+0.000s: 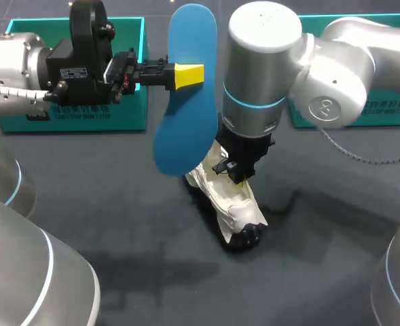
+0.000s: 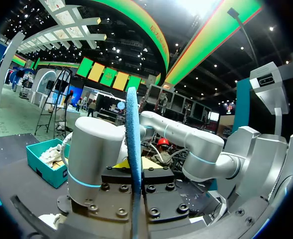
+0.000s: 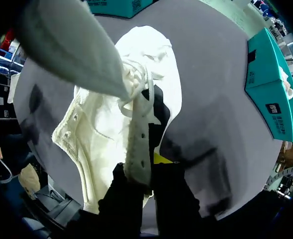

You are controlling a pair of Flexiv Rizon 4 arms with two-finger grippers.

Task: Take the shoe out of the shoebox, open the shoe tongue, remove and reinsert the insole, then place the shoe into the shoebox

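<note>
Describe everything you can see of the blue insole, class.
The blue insole is a thin, flat, foot-shaped sheet, seemingly foam, plain blue all over. It is out of the shoe, held in the air with its long axis sloping down toward the white shoe. The left tool is shut on its upper half, one finger on each face. Its lower end hangs by the shoe's opening; whether they touch is unclear.

The worktop [image 1: 118, 231] lies open from 6 to 9 o'clock of the shoe [image 1: 235, 204], and again at 3 to 4 o'clock. At its 12 o'clock the right end effector [image 1: 239, 173] grips the shoe's flap, the thick wrist above. At 11 o'clock the insole [image 1: 183, 136] hangs upright, clamped in the left end effector [image 1: 189, 75]. One shoebox [image 1: 70, 115] blocks 10 o'clock and a second shoebox [image 1: 396, 112] blocks 2 o'clock.
</note>
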